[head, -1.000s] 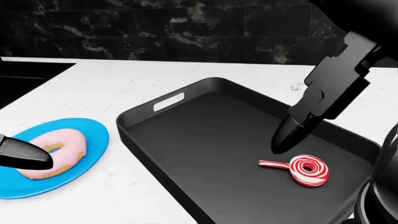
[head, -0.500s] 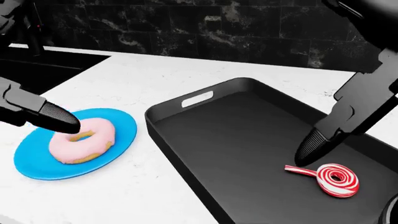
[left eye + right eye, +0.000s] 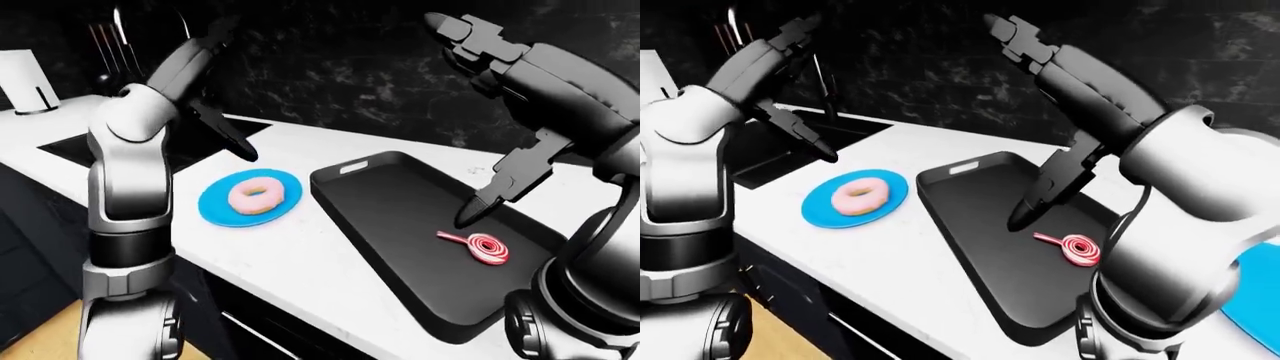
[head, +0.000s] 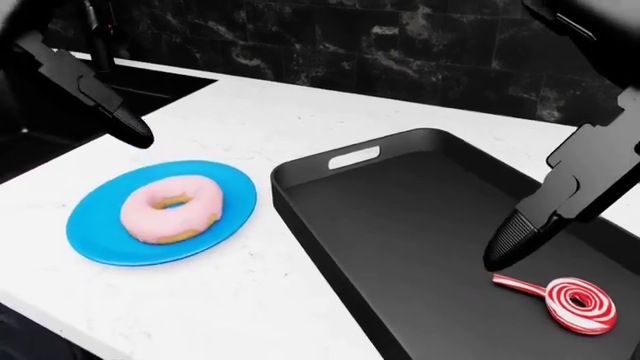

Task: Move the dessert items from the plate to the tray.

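Now the pink donut [image 4: 171,209] sits alone on the blue plate [image 4: 97,241], just below my left fingers [image 4: 128,127] — whether they're spread I can't tell. I'd drop straight down over it and clamp on the ring's sides before lifting. My right fingers [image 4: 509,245] hover empty above the lollipop [image 4: 570,298] in the tray [image 4: 402,145] — nothing on the worktop [image 4: 260,112] blocks the path.
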